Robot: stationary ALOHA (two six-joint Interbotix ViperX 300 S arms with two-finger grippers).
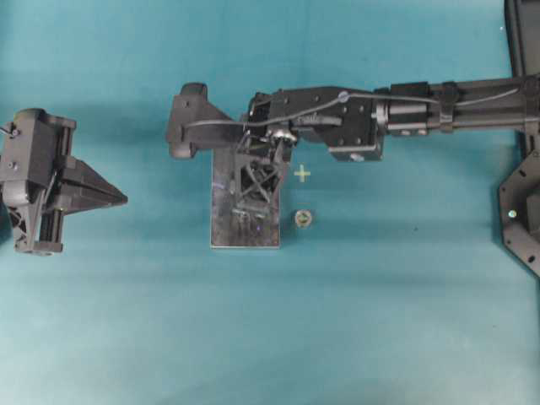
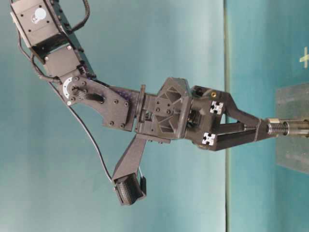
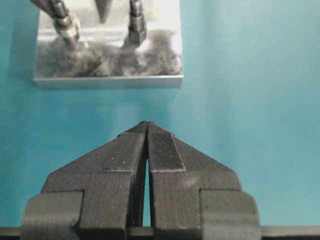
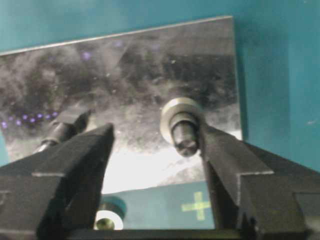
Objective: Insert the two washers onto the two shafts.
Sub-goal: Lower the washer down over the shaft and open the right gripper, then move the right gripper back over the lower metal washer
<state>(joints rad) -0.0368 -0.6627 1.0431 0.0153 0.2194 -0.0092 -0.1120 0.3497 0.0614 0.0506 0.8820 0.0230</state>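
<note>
In the right wrist view we see the washer (image 4: 181, 116), a bright metal ring, already seated around the dark threaded shaft (image 4: 183, 135) at centre right of the frame; we judge the insertion done, with only withdrawal left. The right gripper (image 4: 156, 150) stands with its jaws apart, straddling the shaft and holding nothing. The shaft rises from a brushed, mottled metal block (image 4: 125, 70). At lower centre of the left wrist view, the left gripper (image 3: 146, 131) rests with its ribbed black fingers together over teal cloth (image 3: 250, 100).
</note>
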